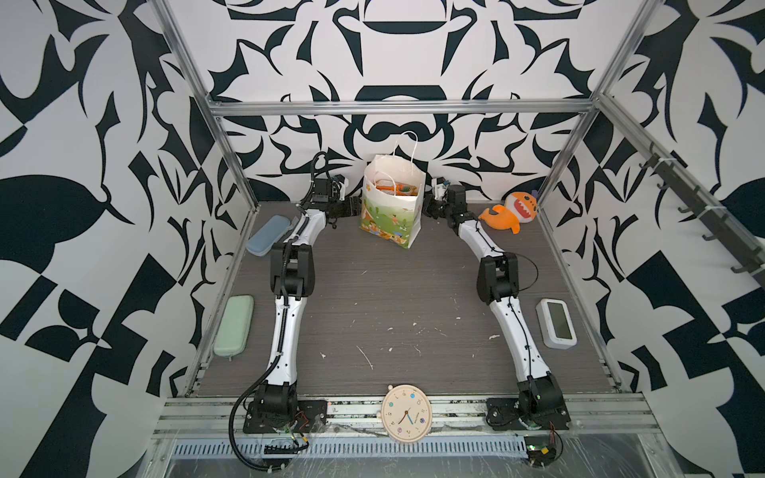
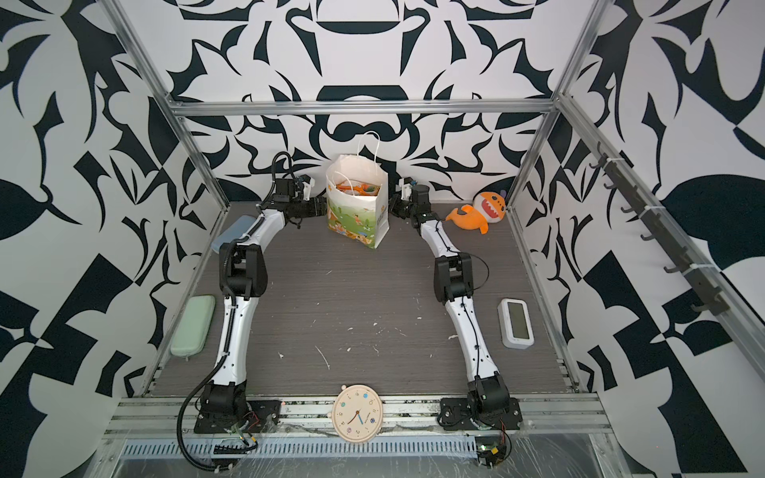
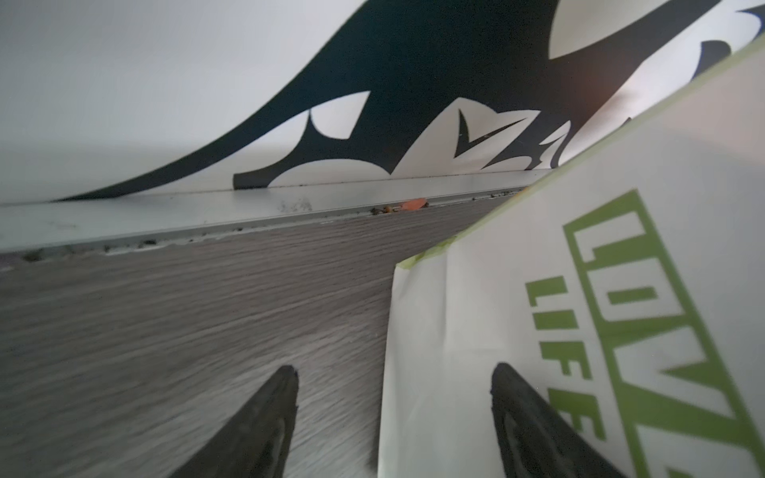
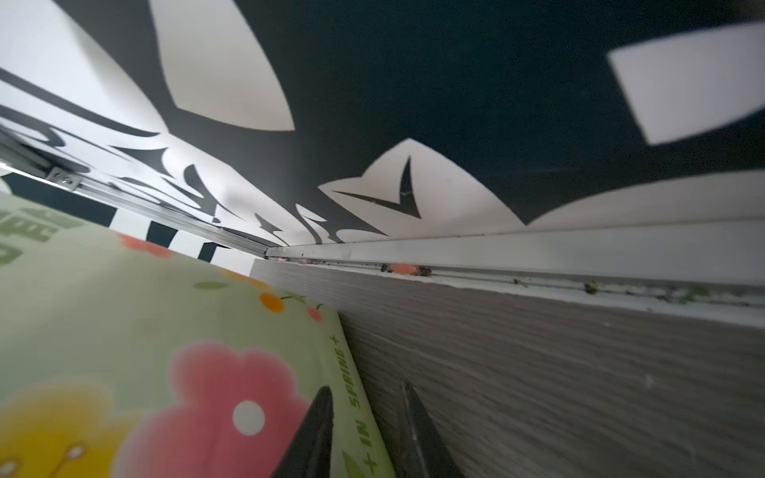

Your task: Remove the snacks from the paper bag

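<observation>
A: Bag position?
B: Paper bag (image 1: 389, 215) upright, middle of worktop (image 1: 372, 298) far edge. Snacks (image 1: 399, 189) inside, seen through the open top.
A: Hands?
B: Left hand (image 3: 396, 371) spread wide at one side wall. Right hand (image 4: 366, 387) slightly parted at the opposite fold. Neither grips. Probably flanking to steady the bag.

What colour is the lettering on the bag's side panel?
Green, on the white paper bag; left wrist view shows it best.
</observation>
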